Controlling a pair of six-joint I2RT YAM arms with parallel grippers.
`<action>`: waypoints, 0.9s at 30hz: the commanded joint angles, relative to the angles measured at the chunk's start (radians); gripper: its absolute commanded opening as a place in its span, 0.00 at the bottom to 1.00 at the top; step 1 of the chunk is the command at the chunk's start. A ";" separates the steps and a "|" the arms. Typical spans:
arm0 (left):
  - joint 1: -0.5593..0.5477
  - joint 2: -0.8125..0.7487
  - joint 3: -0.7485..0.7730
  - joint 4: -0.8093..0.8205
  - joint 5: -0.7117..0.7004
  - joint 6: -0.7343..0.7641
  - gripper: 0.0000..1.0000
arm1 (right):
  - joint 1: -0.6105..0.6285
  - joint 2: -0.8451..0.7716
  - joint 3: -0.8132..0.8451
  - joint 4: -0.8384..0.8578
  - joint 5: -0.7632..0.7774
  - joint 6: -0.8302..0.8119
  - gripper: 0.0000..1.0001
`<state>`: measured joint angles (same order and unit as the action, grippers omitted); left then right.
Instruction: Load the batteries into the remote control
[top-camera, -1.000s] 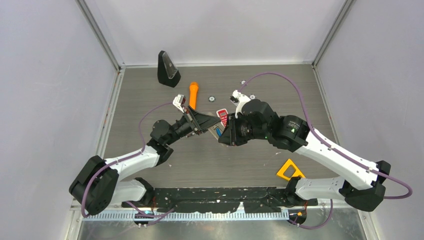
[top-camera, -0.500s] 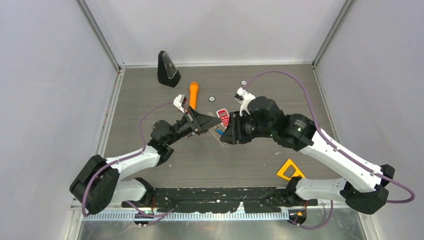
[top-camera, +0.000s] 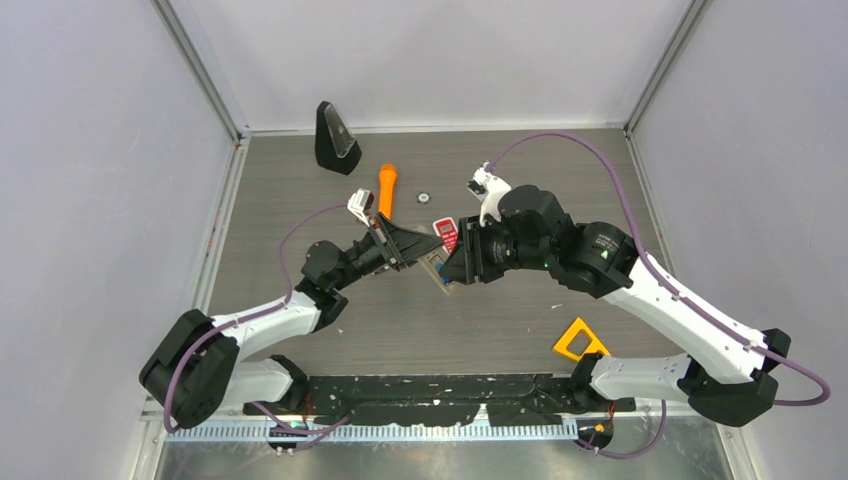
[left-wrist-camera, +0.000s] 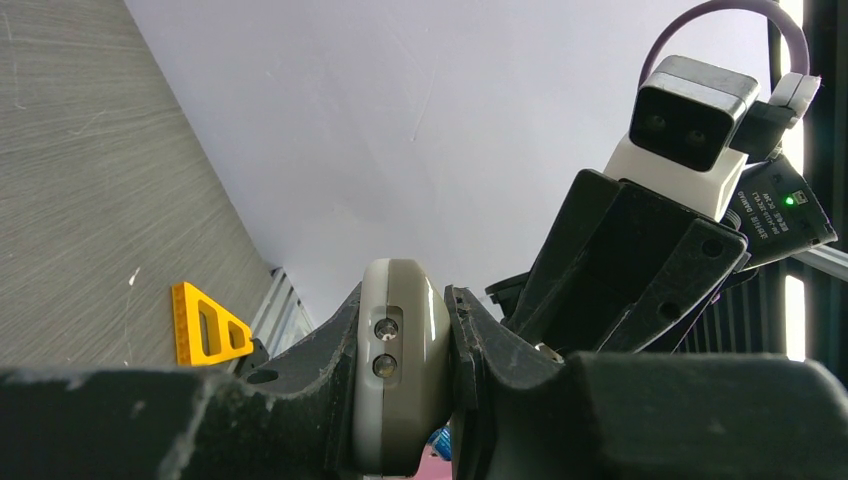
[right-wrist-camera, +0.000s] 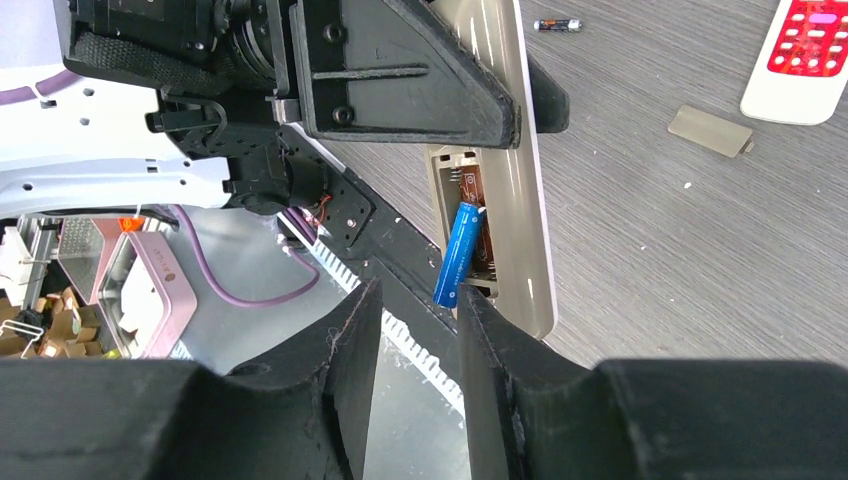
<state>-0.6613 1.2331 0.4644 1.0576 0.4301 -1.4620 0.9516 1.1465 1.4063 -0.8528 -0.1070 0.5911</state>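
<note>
My left gripper (top-camera: 415, 255) is shut on the beige remote control (left-wrist-camera: 400, 370), which it holds off the table, seen edge-on between the fingers. The remote's open battery bay faces the right wrist view. A blue battery (right-wrist-camera: 458, 255) lies tilted in that bay with its lower end sticking out. My right gripper (right-wrist-camera: 420, 300) is open just below the battery, and nothing is between its fingers. The tip of its right finger (right-wrist-camera: 480, 310) is close to the battery's lower end. Another small battery (right-wrist-camera: 557, 24) lies on the table.
A red-and-white remote (right-wrist-camera: 805, 55) and a flat beige battery cover (right-wrist-camera: 710, 131) lie on the table. An orange cylinder (top-camera: 385, 190), a black wedge (top-camera: 335, 138), a small disc (top-camera: 424, 199) and a yellow triangle (top-camera: 579, 339) also lie about.
My right gripper has opened and let go of the blue battery, which stays in the remote's bay. The right arm has risen slightly. The left arm has not moved.
</note>
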 joint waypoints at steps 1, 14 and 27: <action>-0.004 -0.006 0.026 0.055 -0.005 0.011 0.00 | -0.005 0.000 0.027 0.008 -0.004 -0.014 0.39; -0.006 0.007 0.024 0.059 0.017 0.003 0.00 | 0.002 0.062 0.041 0.043 0.010 -0.071 0.34; -0.005 0.012 0.036 0.061 0.027 -0.038 0.00 | 0.003 0.105 0.039 0.025 -0.012 -0.100 0.17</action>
<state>-0.6613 1.2427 0.4652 1.0573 0.4503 -1.4712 0.9516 1.2358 1.4158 -0.8471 -0.0986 0.5156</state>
